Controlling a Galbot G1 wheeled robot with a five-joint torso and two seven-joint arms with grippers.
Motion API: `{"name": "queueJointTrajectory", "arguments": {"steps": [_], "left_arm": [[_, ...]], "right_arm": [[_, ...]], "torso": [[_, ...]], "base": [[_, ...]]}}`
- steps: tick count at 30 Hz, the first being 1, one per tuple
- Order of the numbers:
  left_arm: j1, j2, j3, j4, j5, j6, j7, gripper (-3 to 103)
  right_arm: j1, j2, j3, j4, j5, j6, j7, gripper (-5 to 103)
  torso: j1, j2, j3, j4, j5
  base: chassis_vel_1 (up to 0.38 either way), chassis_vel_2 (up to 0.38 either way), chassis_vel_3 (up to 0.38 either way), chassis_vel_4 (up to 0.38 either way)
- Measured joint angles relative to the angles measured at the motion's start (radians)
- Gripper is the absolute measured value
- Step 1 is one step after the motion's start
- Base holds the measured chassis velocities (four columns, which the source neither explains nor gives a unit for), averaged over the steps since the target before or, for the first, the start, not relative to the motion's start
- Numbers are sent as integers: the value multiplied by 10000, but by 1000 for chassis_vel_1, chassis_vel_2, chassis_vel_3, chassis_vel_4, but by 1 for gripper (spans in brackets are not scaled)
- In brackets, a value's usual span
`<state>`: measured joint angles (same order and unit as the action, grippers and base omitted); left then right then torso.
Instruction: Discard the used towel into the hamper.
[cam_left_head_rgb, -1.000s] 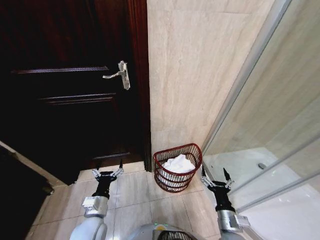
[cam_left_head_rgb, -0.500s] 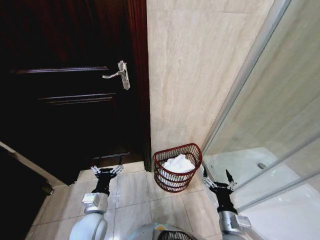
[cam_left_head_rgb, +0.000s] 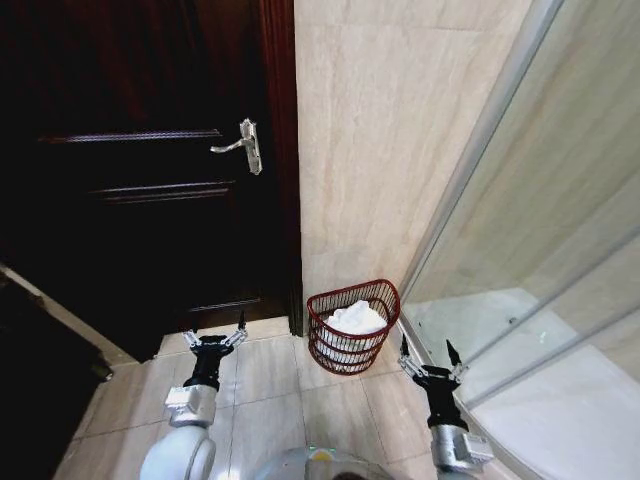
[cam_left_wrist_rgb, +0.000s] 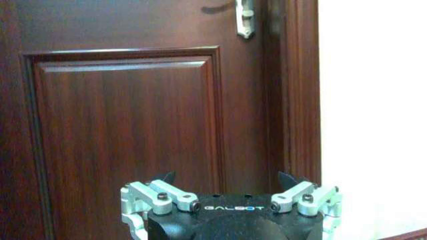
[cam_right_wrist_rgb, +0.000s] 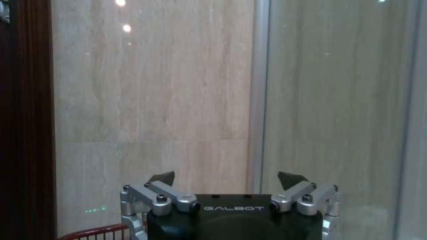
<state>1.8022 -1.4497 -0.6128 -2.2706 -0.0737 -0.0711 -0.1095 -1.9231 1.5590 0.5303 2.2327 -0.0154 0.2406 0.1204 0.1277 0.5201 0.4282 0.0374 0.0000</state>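
The hamper (cam_left_head_rgb: 352, 340), a dark red wire basket, stands on the tiled floor against the beige wall, by the door frame. A crumpled white towel (cam_left_head_rgb: 355, 318) lies inside it. My left gripper (cam_left_head_rgb: 213, 338) hangs open and empty to the hamper's left, in front of the door. My right gripper (cam_left_head_rgb: 429, 358) is open and empty to the hamper's right, beside the glass. In the right wrist view the open right gripper (cam_right_wrist_rgb: 227, 179) faces the wall, and the hamper's rim (cam_right_wrist_rgb: 93, 232) peeks in at the corner. In the left wrist view the open left gripper (cam_left_wrist_rgb: 225, 180) faces the door.
A dark wooden door (cam_left_head_rgb: 130, 200) with a silver lever handle (cam_left_head_rgb: 243, 146) fills the left. A glass shower partition (cam_left_head_rgb: 540, 240) with a metal frame runs along the right. Tiled floor (cam_left_head_rgb: 270, 380) lies between my arms.
The head view has shifted, so the door handle and hamper sit slightly differently in the picture. Both grippers stay open and low; the towel lies in the hamper throughout.
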Motion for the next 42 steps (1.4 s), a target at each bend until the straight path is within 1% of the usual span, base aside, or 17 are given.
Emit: {"name": "queueJointTrajectory", "arguments": {"steps": [14, 17, 23, 39, 42], "left_arm": [[-61, 77, -11, 289, 1, -205, 109, 100], [-72, 116, -9, 428, -26, -308, 273, 100], [-74, 151, 97, 565, -97, -402, 402, 100], [-238, 198, 303, 751, -103, -459, 365, 100], [-236, 193, 382, 798, -103, -572, 363, 100]], "right_arm": [[-88, 50, -251, -137, -229, 172, 124, 100], [-86, 80, -285, -180, -237, 181, 146, 100], [-134, 99, -388, -201, -312, 196, 273, 100], [-215, 134, -566, -272, -517, 262, 337, 100], [-269, 104, -666, -373, -504, 485, 375, 100]], "torso": [[0, 0, 0, -1, 0], [0, -1, 0, 0, 0], [1, -1, 0, 1, 0], [0, -1, 0, 0, 0], [-1, 0, -1, 2, -1]], "base": [[-20, -96, -93, -24], [-19, -127, -117, -16], [-25, -99, -105, -18], [21, -126, -135, 27], [98, -88, -83, 75]]}}
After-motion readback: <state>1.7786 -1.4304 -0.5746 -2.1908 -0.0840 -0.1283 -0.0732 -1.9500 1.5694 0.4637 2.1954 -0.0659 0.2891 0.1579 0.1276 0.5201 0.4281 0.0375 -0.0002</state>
